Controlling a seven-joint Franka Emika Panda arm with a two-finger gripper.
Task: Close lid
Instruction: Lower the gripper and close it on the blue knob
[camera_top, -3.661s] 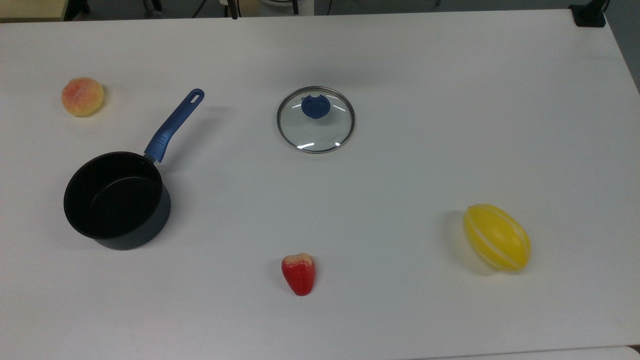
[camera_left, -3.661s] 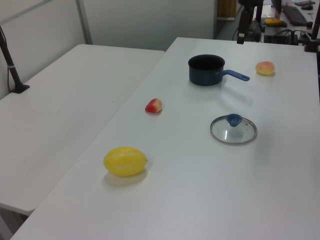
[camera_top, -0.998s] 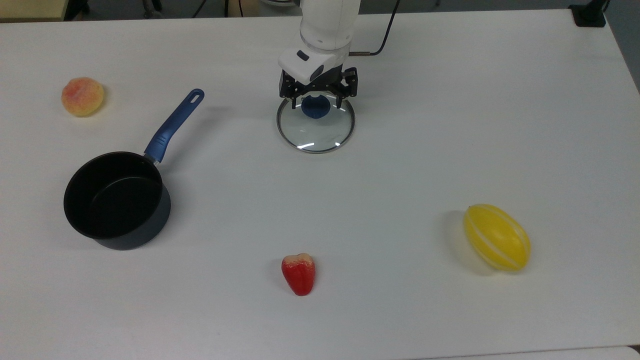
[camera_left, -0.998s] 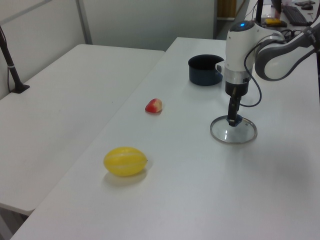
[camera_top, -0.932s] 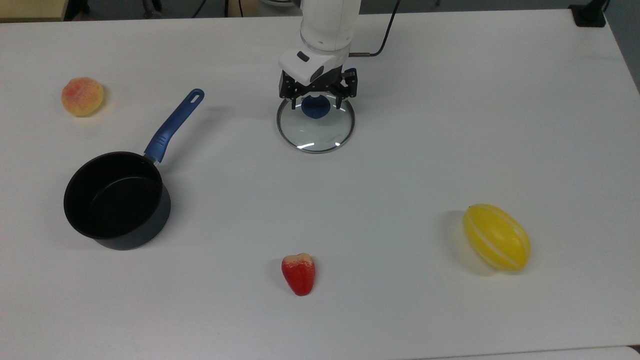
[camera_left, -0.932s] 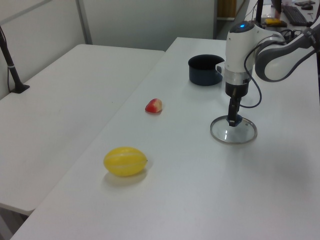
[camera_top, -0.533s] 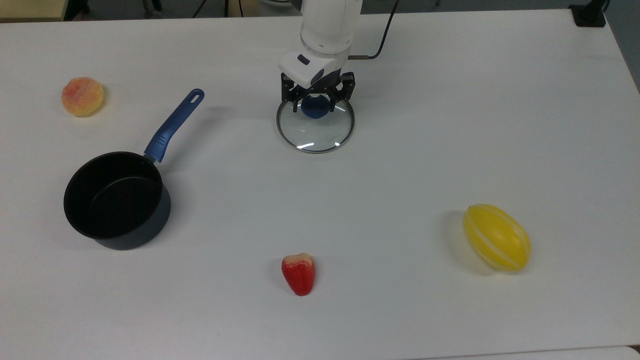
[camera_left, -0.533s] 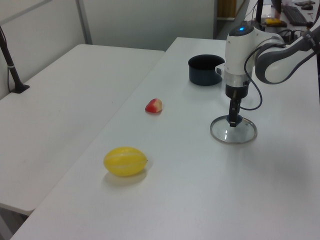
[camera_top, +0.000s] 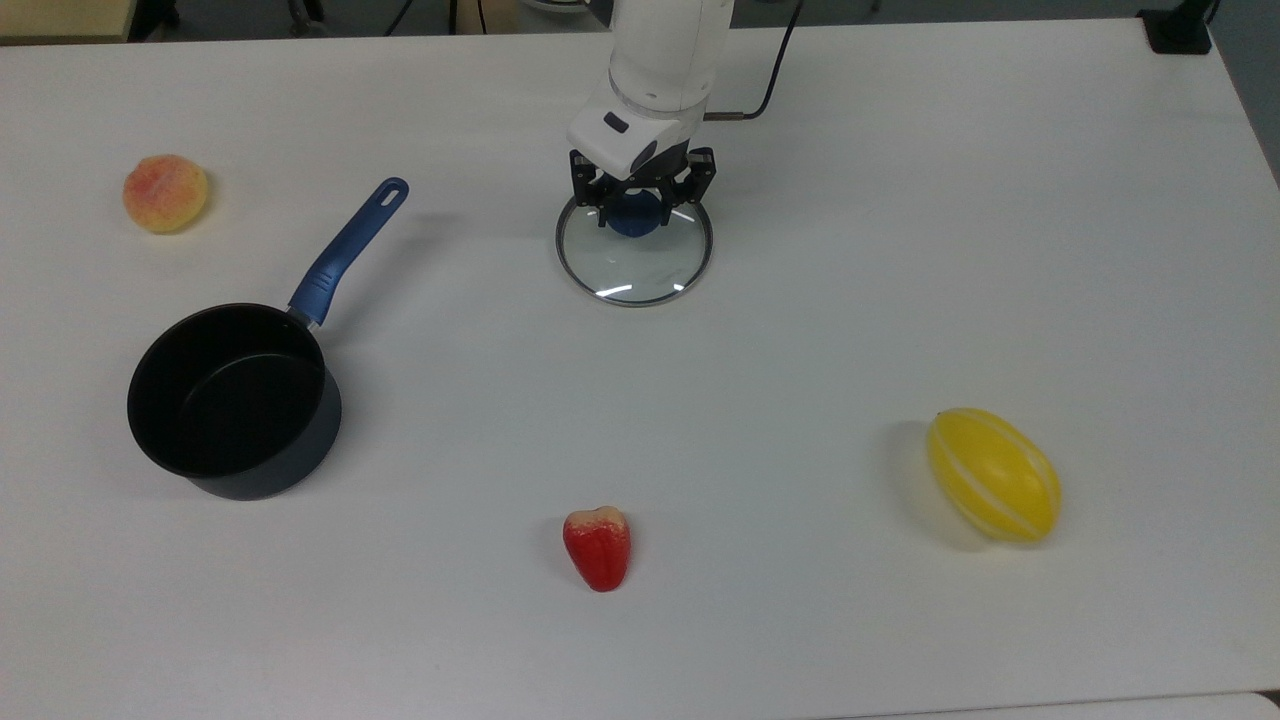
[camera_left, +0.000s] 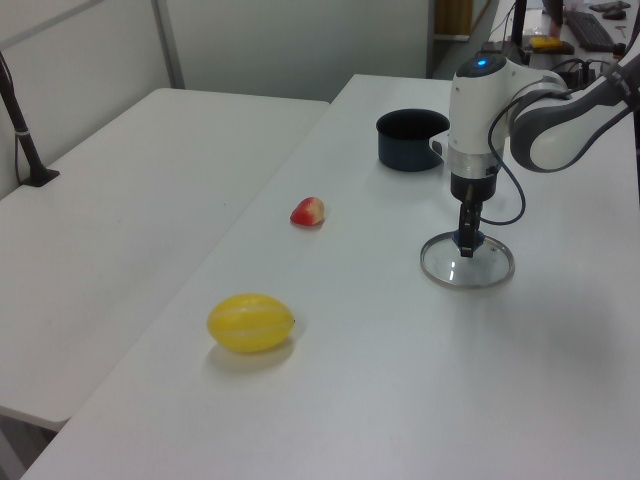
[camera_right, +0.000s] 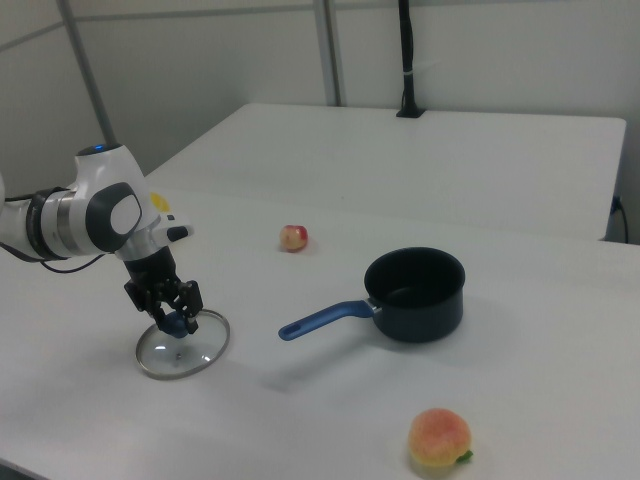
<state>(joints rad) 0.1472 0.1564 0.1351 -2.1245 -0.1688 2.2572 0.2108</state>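
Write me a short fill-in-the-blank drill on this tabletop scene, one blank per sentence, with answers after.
1. The gripper is closed on the lid by its ____ knob.
2. The saucepan stands uncovered, and its inside is ____.
3. In the top view, the fruit nearest the saucepan's handle is the ____.

Answers: blue; empty; peach

The lid (camera_top: 634, 262) is clear shiny glass with a thin metal ring around it and a smooth blue knob (camera_top: 630, 217). The pot (camera_top: 232, 402) is dull black, and its blue handle (camera_top: 346, 250) looks like smooth plastic. My arm (camera_top: 660, 60) has a smooth, shiny white shell, and the table (camera_top: 800, 330) is plain white and not shiny.
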